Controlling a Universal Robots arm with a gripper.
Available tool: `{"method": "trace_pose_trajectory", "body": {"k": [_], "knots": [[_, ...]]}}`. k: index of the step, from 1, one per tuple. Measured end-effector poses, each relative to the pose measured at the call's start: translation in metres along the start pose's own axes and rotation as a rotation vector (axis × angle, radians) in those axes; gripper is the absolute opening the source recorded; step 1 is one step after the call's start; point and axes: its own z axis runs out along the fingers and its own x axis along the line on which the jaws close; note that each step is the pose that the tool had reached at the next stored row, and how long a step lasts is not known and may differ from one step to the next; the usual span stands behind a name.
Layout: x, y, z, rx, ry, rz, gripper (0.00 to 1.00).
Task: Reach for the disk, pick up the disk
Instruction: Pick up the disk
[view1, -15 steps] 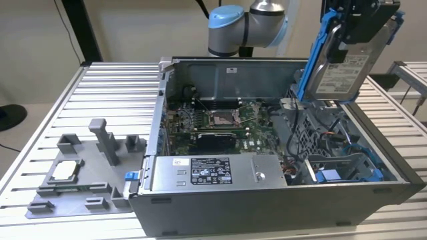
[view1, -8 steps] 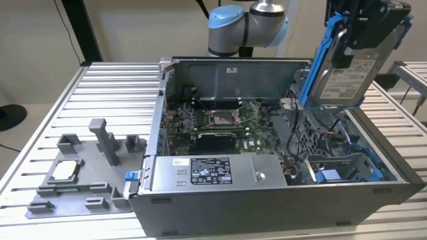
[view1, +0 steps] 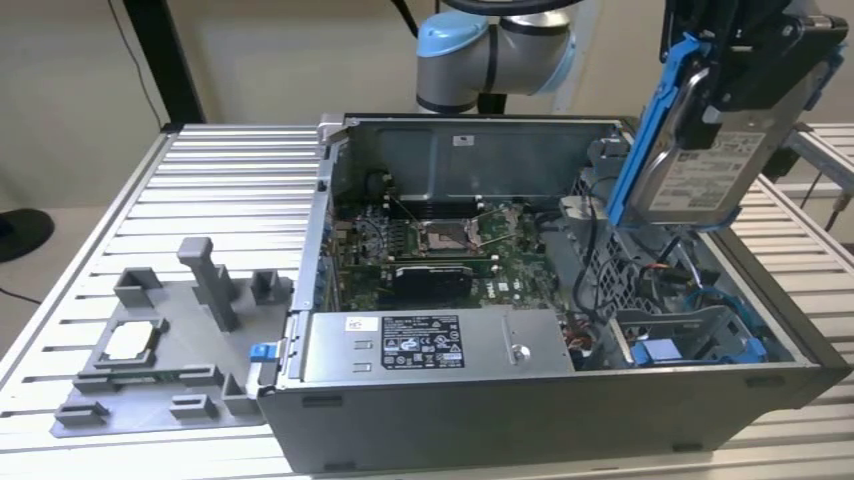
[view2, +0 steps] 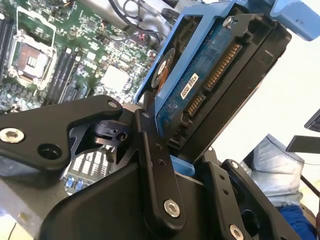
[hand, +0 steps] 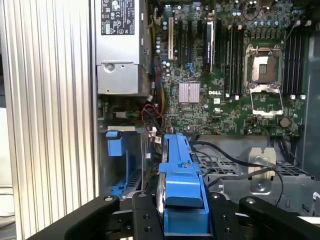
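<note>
The disk (view1: 694, 165), a silver drive with a white label in a blue bracket, hangs upright in the air above the open computer case's right end in the exterior view. My black gripper (view1: 731, 90) is shut on its upper part. In the second wrist view the disk (view2: 200, 85) shows its blue circuit-board side and connectors, with the fingers (view2: 150, 150) clamped against its sides. In the first wrist view the blue bracket's edge (hand: 181, 185) sits between the gripper's black links, high above the case's interior.
The open computer case (view1: 534, 400) lies on a slatted metal table (view1: 227, 170). Inside are the motherboard (view1: 441, 240), a long grey box with a label (view1: 427, 345) and a blue-trimmed drive bay (view1: 687, 335). A grey fixture (view1: 160, 350) holding a small silver chip (view1: 130, 342) lies on the exterior view's left.
</note>
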Motion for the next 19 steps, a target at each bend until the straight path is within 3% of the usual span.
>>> {"method": "trace_pose_trajectory", "body": {"k": [19], "knots": [[0.0504,-0.0016,0.0031,-0.0026,0.0,-0.003,0.0]]}}
